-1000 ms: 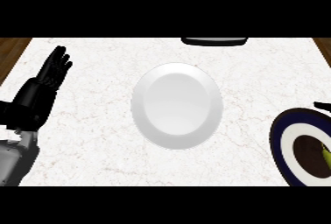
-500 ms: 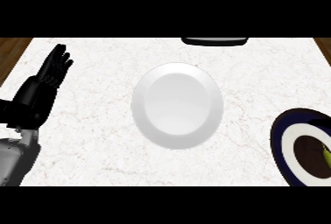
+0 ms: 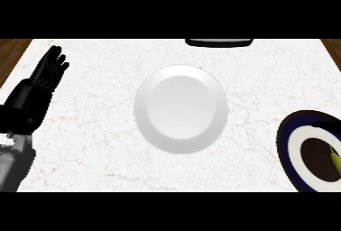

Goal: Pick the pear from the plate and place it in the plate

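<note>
Head view: left hand (image 3: 40,85) has its fingers (image 3: 54,61) straight and spread, holding nothing, resting well left of the white plate (image 3: 180,108), forearm running down to the lower left corner. Right hand does not show at all.

White plate sits mid tabletop (image 3: 100,144), oval-looking, glossy, nothing on it. Landmark for everything else. Right of it and lower, cut by the frame edge, is a dark blue plate (image 3: 293,149) with a white ring and dark centre. On that plate, at the far right edge, a yellow-green sliver, likely the pear (image 3: 332,158); mostly cropped, shape can't be confirmed. Above the white plate at the far tabletop edge, a dark rimmed object (image 3: 218,42), only partly visible, can't tell what.

Step judged: reach for the pear, already under way. Pear lies on the right side, so the right hand is the natural one. Come down over the blue plate with fingers opened, curl around the fruit's body, not the rim. Lift clear of the plate lip before travelling left to the white plate. Set down near its centre so the pear doesn't roll off.

Pear looks smooth, pale yellow-green, small against its plate.
</note>
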